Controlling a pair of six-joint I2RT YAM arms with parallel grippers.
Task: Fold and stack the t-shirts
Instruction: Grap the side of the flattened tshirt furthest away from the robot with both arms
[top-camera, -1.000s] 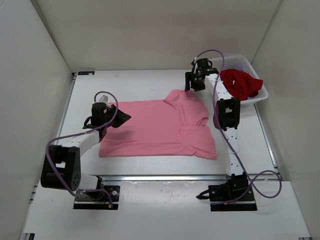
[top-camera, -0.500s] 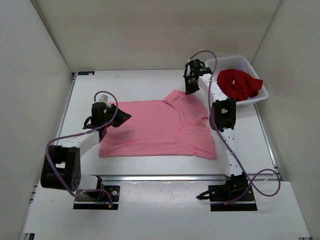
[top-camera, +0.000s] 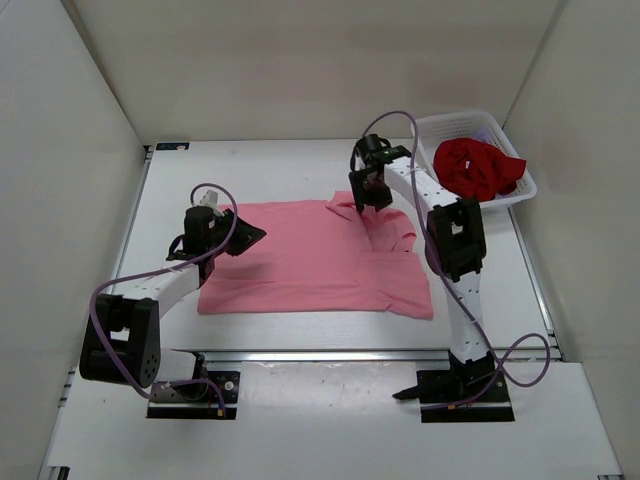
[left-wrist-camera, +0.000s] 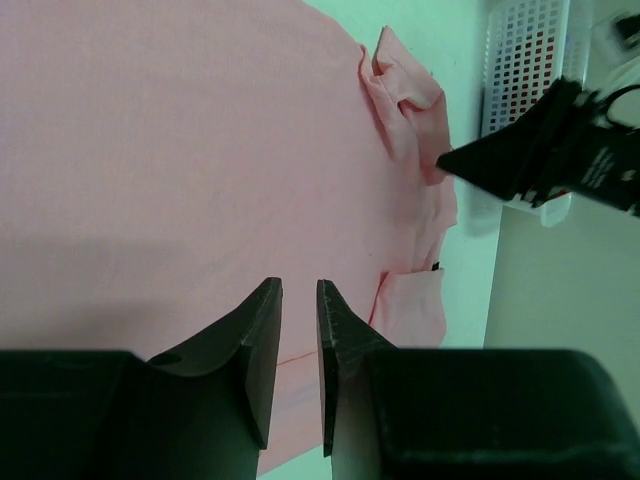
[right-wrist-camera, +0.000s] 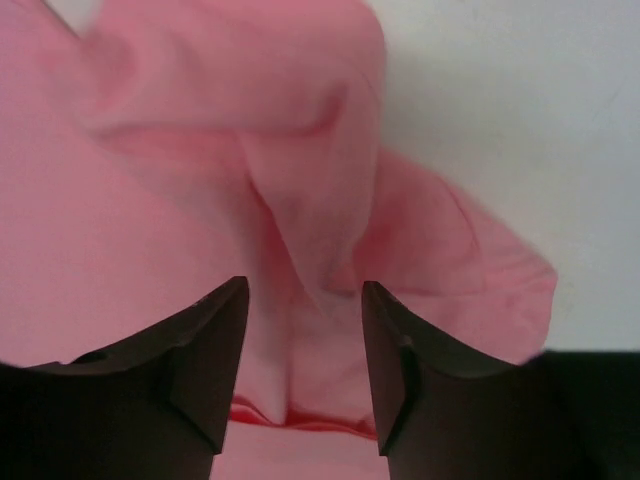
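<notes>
A pink t-shirt (top-camera: 310, 255) lies spread flat on the table. My right gripper (top-camera: 368, 196) hovers over its far right corner. In the right wrist view that gripper (right-wrist-camera: 305, 285) is open, its jaws straddling a raised fold of the pink shirt (right-wrist-camera: 150, 200) without pinching it. My left gripper (top-camera: 240, 238) sits at the shirt's left edge. In the left wrist view the left gripper (left-wrist-camera: 300, 285) shows a narrow gap with nothing in it, above the pink shirt (left-wrist-camera: 180, 150). A dark red t-shirt (top-camera: 480, 168) lies bunched in the basket. A bit of lavender cloth is in view behind the red shirt.
The white mesh basket (top-camera: 516, 193) stands at the far right corner of the table, also seen in the left wrist view as the basket (left-wrist-camera: 520, 50). White walls enclose the table on the left, right and back. Purple cables loop off both arms.
My right gripper has swung left from beside the basket onto the pink shirt's far right corner, and the fabric there is now rumpled. The left arm has hardly moved.
</notes>
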